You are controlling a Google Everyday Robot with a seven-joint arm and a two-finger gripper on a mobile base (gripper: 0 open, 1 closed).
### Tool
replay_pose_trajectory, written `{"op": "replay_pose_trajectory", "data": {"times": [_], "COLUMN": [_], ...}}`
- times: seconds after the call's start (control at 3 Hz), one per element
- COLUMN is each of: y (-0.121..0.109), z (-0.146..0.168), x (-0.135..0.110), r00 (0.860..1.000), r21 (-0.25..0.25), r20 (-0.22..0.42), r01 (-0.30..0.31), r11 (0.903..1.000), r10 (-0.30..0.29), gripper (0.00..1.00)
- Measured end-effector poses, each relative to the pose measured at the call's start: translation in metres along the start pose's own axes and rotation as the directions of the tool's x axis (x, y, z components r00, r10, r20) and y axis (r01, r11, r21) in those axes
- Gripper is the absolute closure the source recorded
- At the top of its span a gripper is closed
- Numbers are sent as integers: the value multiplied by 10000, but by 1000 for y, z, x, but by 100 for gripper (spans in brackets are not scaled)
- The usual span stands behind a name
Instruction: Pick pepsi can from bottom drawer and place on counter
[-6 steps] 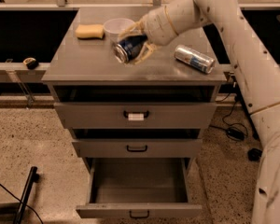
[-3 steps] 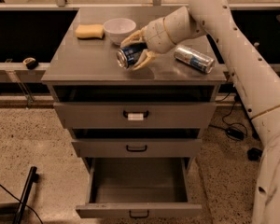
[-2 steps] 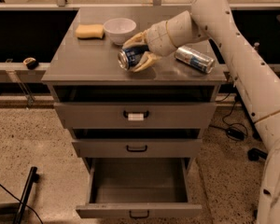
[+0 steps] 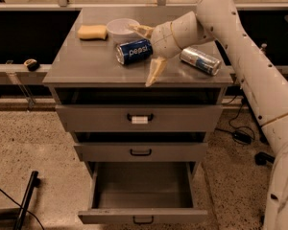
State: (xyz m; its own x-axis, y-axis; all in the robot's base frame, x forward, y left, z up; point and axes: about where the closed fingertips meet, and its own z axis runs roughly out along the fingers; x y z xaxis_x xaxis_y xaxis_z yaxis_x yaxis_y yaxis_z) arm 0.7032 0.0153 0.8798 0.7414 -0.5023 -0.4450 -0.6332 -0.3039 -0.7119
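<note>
The pepsi can (image 4: 133, 51), dark blue with white lettering, lies on its side on the counter (image 4: 81, 63), near its middle. My gripper (image 4: 142, 56) is open just right of the can. One finger (image 4: 153, 71) points down toward the counter's front edge and the other (image 4: 141, 30) reaches back past the can toward the bowl. Neither finger is closed on the can. The bottom drawer (image 4: 141, 216) is pulled out, and nothing shows inside it.
A white bowl (image 4: 122, 28) and a yellow sponge (image 4: 92, 31) sit at the back of the counter. A silver and light-blue can (image 4: 199, 60) lies on the right. The two upper drawers (image 4: 139, 118) are shut. A black pole (image 4: 26, 200) lies on the floor at the left.
The gripper lowered the pepsi can from a tilted hold onto the counter and opened its fingers. The can now lies free on its side.
</note>
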Motion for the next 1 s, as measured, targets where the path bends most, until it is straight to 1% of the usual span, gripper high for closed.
{"op": "replay_pose_trajectory", "data": {"times": [0.33,0.67,1.0], "y": [0,-1,2], "z": [0,-20,-64], "x": [0,-11,-13], "r00": [10000,9999,9980], "r21": [0,-104,-37], "r20": [0,-32,-625], "r01": [0,160,9], "r11": [10000,9998,10000], "r10": [0,-160,-11], "gripper": [0,0,0]}}
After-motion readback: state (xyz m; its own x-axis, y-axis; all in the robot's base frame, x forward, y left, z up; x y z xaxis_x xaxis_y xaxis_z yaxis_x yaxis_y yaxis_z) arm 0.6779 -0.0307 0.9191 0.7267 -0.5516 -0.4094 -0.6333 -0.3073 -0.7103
